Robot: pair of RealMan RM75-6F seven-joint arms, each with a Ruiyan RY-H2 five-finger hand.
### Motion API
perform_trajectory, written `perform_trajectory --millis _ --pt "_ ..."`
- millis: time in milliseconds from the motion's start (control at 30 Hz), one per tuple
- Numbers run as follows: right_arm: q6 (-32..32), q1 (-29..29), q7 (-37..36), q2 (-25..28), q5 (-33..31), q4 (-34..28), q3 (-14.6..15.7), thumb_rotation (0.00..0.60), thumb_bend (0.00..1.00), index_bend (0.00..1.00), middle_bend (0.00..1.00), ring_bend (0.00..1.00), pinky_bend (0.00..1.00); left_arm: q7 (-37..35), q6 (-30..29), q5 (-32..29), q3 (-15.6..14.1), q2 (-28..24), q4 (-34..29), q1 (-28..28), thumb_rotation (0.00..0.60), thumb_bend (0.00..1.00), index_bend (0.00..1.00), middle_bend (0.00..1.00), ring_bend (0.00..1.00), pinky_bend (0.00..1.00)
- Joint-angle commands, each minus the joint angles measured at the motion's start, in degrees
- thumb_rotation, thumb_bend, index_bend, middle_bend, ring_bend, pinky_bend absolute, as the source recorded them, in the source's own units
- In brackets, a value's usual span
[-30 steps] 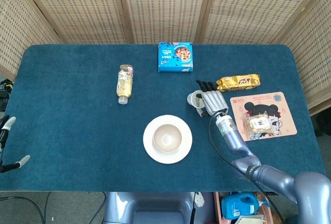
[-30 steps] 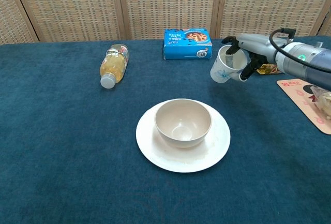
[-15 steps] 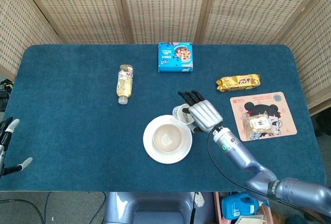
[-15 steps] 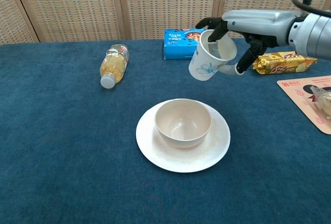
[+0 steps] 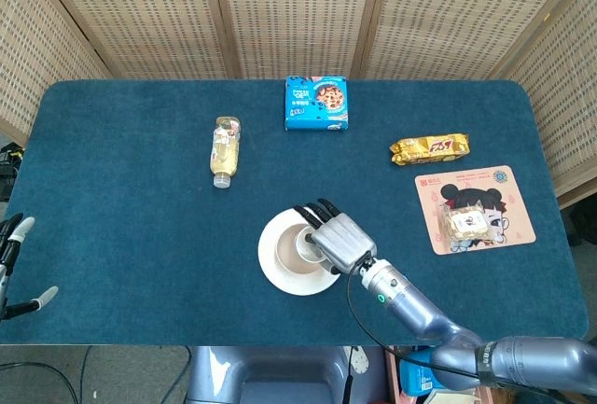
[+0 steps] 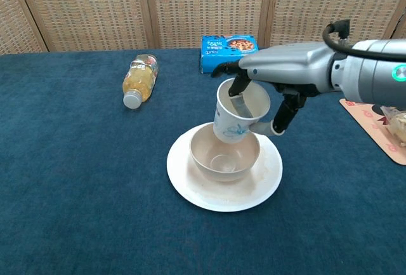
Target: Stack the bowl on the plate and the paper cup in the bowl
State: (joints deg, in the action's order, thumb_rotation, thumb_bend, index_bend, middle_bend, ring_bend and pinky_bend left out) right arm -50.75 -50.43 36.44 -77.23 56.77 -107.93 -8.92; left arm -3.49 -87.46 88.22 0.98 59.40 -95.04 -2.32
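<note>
The right hand (image 6: 269, 91) had carried the paper cup (image 6: 239, 111) from beside the biscuit box (image 6: 229, 53) to just above the bowl (image 6: 223, 155) on the plate (image 6: 190, 186), fingers pinching its rim; only lowering and release remained

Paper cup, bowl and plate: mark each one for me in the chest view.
paper cup (image 6: 231, 122), chest view, on its printed outer wall.
bowl (image 6: 219, 160), chest view, on its inner wall left of the cup.
plate (image 6: 190, 189), chest view, on its bare front-left rim.
</note>
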Motion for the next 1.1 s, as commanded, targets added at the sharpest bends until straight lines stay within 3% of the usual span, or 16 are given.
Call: perform_trajectory --millis 33,767,833,967,1100 --pt "0.44 -1.90 2.45 -1.89 -3.73 1.03 0.87 0.600 0.45 0.65 0.00 0.00 0.00 -0.26 -0.01 -0.14 0.07 -0.08 -0.01 0.01 0.600 0.00 0.00 0.00 0.00 0.00" --pt "-1.14 -8.45 9.07 -7.62 -16.00 4.19 3.14 0.600 0.44 0.65 0.00 0.00 0.00 -0.81 0.70 -1.01 0.38 -0.24 0.15 -0.32 0.600 0.00 0.00 0.00 0.00 0.00" --pt "-1.36 -9.06 9.79 -8.00 -17.24 4.38 3.47 0.600 0.44 0.59 0.00 0.00 0.00 -0.96 0.69 -1.00 0.37 -0.29 0.17 -0.31 0.600 0.00 0.00 0.00 0.00 0.00" --pt "-1.77 -10.11 11.20 -8.52 -19.27 4.74 4.26 0.600 0.36 0.36 0.00 0.00 0.00 -1.29 0.68 -0.97 0.36 -0.39 0.13 -0.30 0.600 0.00 0.00 0.00 0.00 0.00" --pt "-2.86 -10.55 11.03 -8.53 -19.24 3.95 4.46 0.600 0.33 0.30 0.00 0.00 0.00 -1.67 0.61 -0.98 0.37 -0.48 0.35 -0.26 0.600 0.00 0.00 0.00 0.00 0.00"
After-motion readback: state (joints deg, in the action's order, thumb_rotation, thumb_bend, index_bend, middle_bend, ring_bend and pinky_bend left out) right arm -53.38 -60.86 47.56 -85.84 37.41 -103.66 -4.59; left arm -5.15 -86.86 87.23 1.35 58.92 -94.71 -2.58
